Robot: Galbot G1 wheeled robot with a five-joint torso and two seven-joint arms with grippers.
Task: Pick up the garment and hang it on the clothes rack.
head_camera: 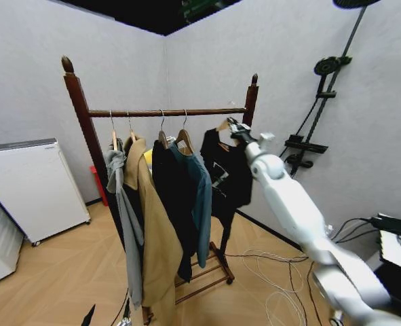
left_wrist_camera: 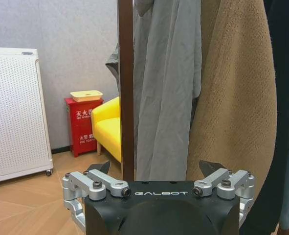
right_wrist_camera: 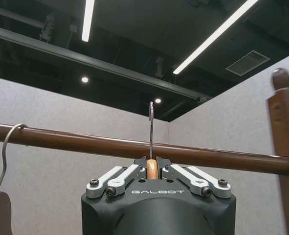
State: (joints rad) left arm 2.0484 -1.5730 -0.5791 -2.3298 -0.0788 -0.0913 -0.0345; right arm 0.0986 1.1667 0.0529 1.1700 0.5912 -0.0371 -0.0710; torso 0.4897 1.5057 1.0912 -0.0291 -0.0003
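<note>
Gripping the garment's (head_camera: 226,170) wooden hanger (right_wrist_camera: 152,170) neck tight, the right hand (head_camera: 237,130) is holding its hook (right_wrist_camera: 151,128) pointing to twelve o'clock — crossing the clothes rack's (head_camera: 166,113) bar, near the right post — not yet visibly seated.

The right claw (head_camera: 237,130) sits just under the rack's (head_camera: 76,102) bar (head_camera: 166,113), near its right post (head_camera: 250,102), clamped on the hanger (right_wrist_camera: 152,170) of the T-shirt (head_camera: 225,173) — the shirt hangs below the claw, and the hook (right_wrist_camera: 151,128) rises in front of the bar. Left of it along the bar hang four more garments. Further left, beyond the rack, stands a cabinet (head_camera: 32,187). The left claw (left_wrist_camera: 156,178) is low down — just before the left post (left_wrist_camera: 126,88), its fingers apart.
</note>
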